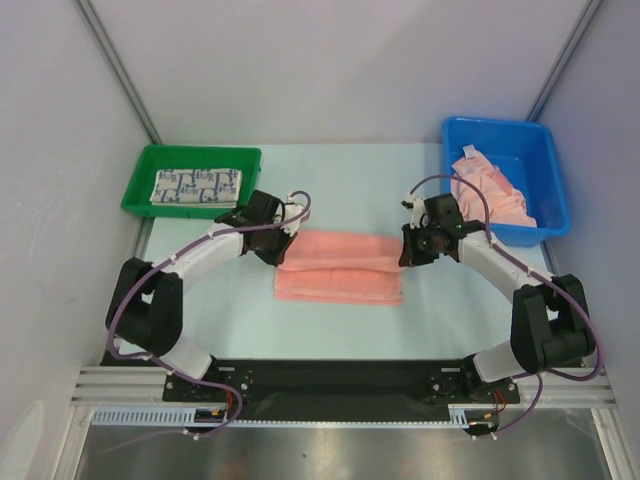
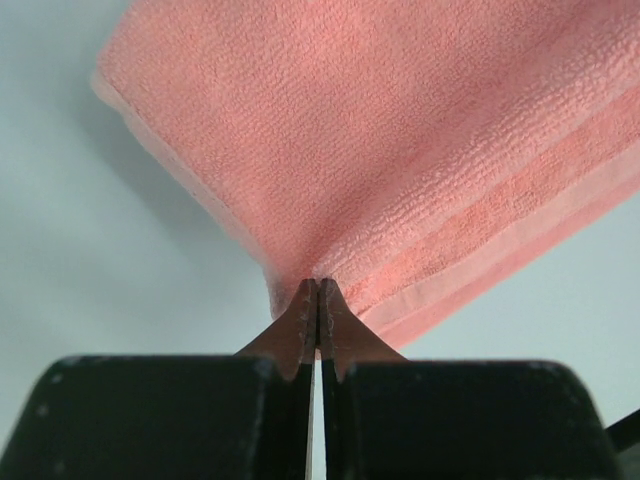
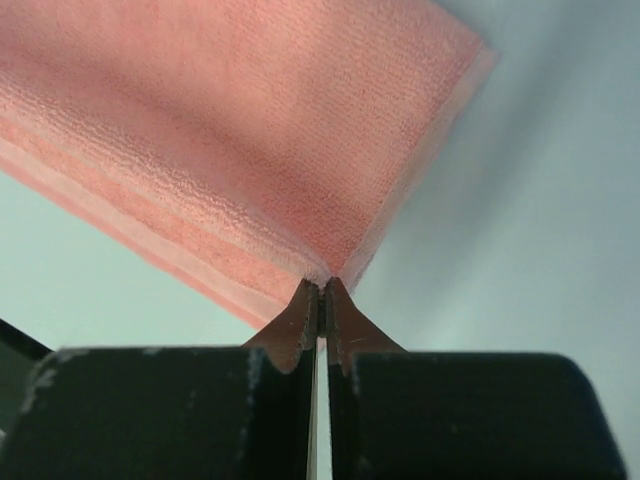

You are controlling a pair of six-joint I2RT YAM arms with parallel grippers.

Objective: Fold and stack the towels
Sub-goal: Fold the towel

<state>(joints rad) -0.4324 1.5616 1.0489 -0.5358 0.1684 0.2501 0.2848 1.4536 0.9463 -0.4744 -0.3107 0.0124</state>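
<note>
Pale table [image 1: 340,190] under everything, grey walls on 3 sides. Far right on it, blue bin [image 1: 495,123]; far left, green bin [image 1: 200,151]. 2 arms reaching in from near edge, bent toward table centre. At centre, between them, 1 pink towel [image 1: 340,280], folded into a long strip running left to right, 2 layers showing, far layer over near layer. In blue bin, crumpled heap of pink towels [image 1: 490,195], unfolded, small white tag [image 1: 470,152] at heap's far edge. In green bin, folded patterned towel [image 1: 198,187], white with blue-grey print, flat on bin floor. At strip's left end, left gripper [image 1: 287,247]; at its right end, right gripper [image 1: 404,252], both low over table. From left wrist: fingers [image 2: 290,335] pressed together, no gap, clamped on 1 corner of pink towel [image 2: 400,150]; hem band along cloth's right edge; corner lifted off table, shadow beneath. From right wrist: mirrored view, fingers [image 3: 352,335] closed tight on opposite corner of same towel [image 3: 220,130]; hem band along left edge; shadow on table beside cloth. Nothing else between either pair of fingers but pink cloth.
</note>
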